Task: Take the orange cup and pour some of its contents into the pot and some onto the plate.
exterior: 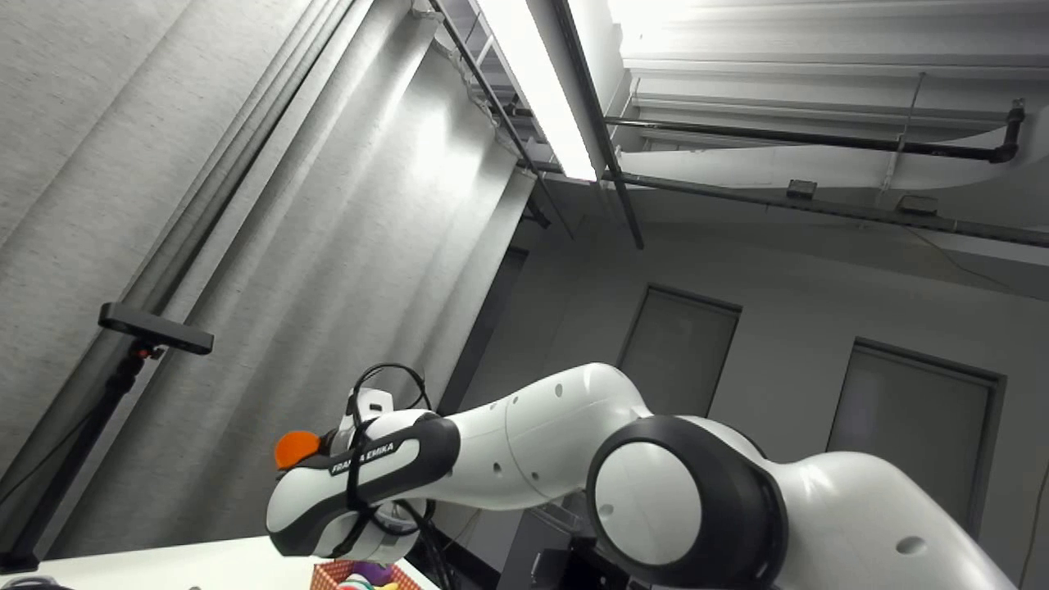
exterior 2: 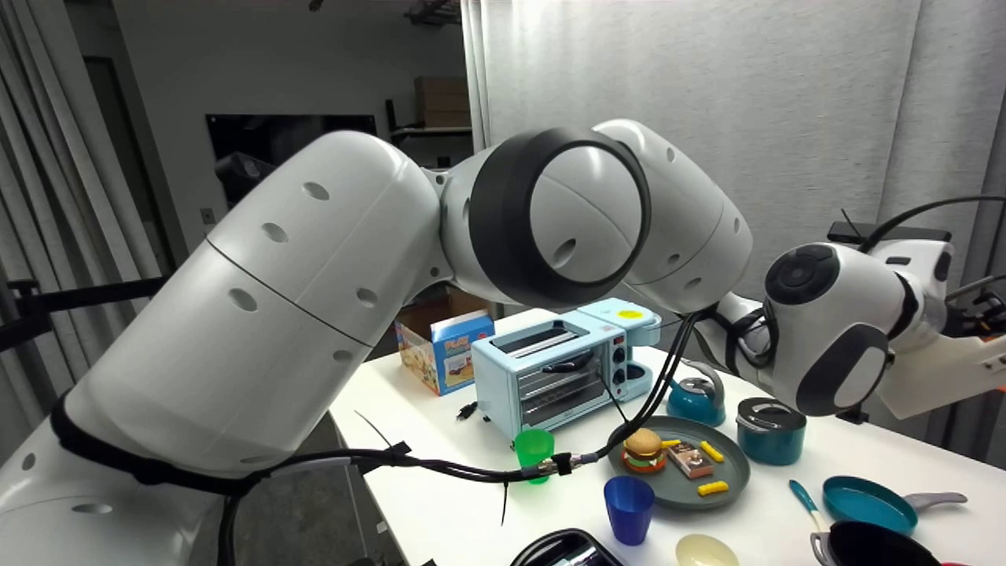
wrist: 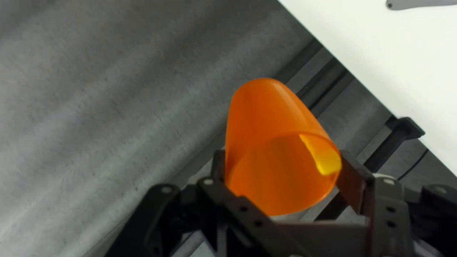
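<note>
- The hand (wrist: 284,167) is closed around the orange cup (wrist: 264,114), in the air.
- Inside is a yellow piece (wrist: 326,162).
- Yellow pieces (exterior 2: 713,488) lie on the plate (exterior 2: 668,494); this part is maybe done.
- About the black pot (exterior 2: 876,542), I cannot tell.

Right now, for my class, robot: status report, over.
Tool shut on orange cup. Yellow piece visible inside. Possibly in the way: burger on the plate.
</note>
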Motion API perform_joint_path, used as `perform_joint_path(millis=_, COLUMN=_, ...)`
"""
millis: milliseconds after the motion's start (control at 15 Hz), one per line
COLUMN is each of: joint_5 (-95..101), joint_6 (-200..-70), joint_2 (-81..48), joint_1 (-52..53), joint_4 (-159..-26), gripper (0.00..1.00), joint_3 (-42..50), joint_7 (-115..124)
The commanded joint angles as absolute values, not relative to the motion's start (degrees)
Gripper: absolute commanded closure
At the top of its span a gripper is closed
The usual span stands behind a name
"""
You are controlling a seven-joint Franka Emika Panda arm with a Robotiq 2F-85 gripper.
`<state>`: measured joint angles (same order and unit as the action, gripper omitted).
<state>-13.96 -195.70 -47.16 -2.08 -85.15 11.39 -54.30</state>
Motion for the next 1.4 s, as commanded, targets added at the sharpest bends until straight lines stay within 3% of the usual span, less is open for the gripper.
perform_joint_path(millis=0, joint_5=-18.29, joint_6=-184.57, joint_2=-45.0, joint_1=-1.05, joint_4=-85.47, gripper=0.49, joint_3=13.34, joint_7=-50.89)
perform_joint_path(millis=267, joint_5=-21.17, joint_6=-172.48, joint_2=-42.47, joint_1=0.65, joint_4=-85.87, gripper=0.49, joint_3=16.41, joint_7=-44.67)
perform_joint_path(millis=467, joint_5=-8.38, joint_6=-163.2, joint_2=-39.54, joint_1=-4.82, joint_4=-85.63, gripper=0.49, joint_3=9.93, joint_7=-31.57)
perform_joint_path(millis=800, joint_5=-8.32, joint_6=-148.33, joint_2=-39.16, joint_1=-11.84, joint_4=-83.39, gripper=0.49, joint_3=-1.05, joint_7=-27.29)
perform_joint_path(millis=1333, joint_5=-7.88, joint_6=-137.28, joint_2=-40.5, joint_1=-12.52, joint_4=-85.83, gripper=0.49, joint_3=-3.05, joint_7=-24.65)
